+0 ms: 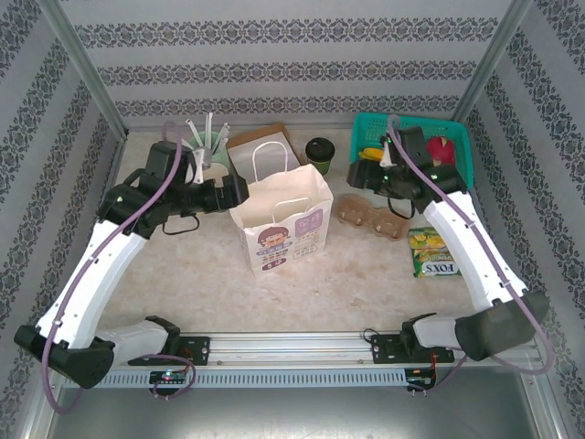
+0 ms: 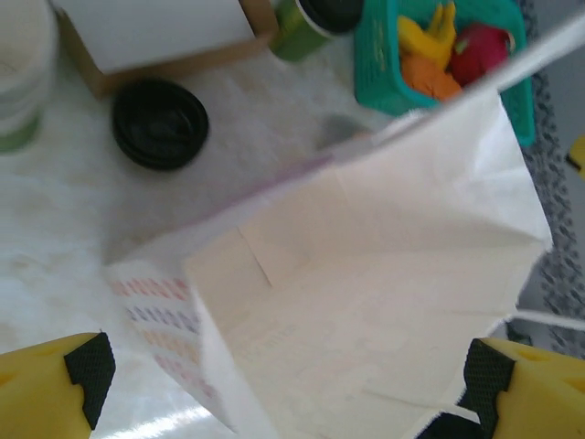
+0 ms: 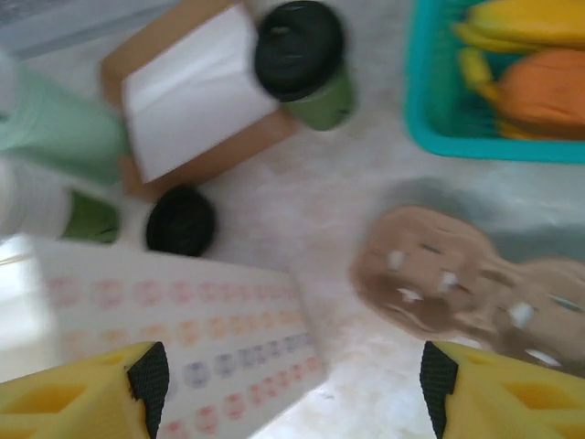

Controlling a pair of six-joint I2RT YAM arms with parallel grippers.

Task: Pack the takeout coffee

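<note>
Both of my pincers stand wide with nothing between the fingers: the left pincer [image 2: 288,380] hangs over the open mouth of the bag [image 1: 279,219], and the right pincer [image 3: 294,380] hangs above the tabletop [image 1: 201,283] between the bag and the carrier [image 3: 457,283]. The coffee [image 3: 306,64] stands upright at the back, lid on, just beside the box [image 3: 192,101] and short of the basket [image 3: 439,128]. It is not yet packed.

My main worry is the bag. It is light paper, standing on its own, and I am not holding it. If my left arm brushes a wall or catches a handle, I judge it will slide or fall over, and the mouth will no longer be where I aim.

The cup is the next risk. It sits close to the box, so a finger coming down on that side may land on the box edge and shove the cup over. If I close too hard, the paper wall may buckle. If I close too high, on the lid, the lid may pop off. Either could spill.

The stack of loose lids [image 3: 181,221] is black and round like the cup's top, so I could aim at the wrong thing.

On the way to the bag, tilting the cup could leak it. A cup base catching the bag's rim could fold the wall inward or tip the bag.
</note>
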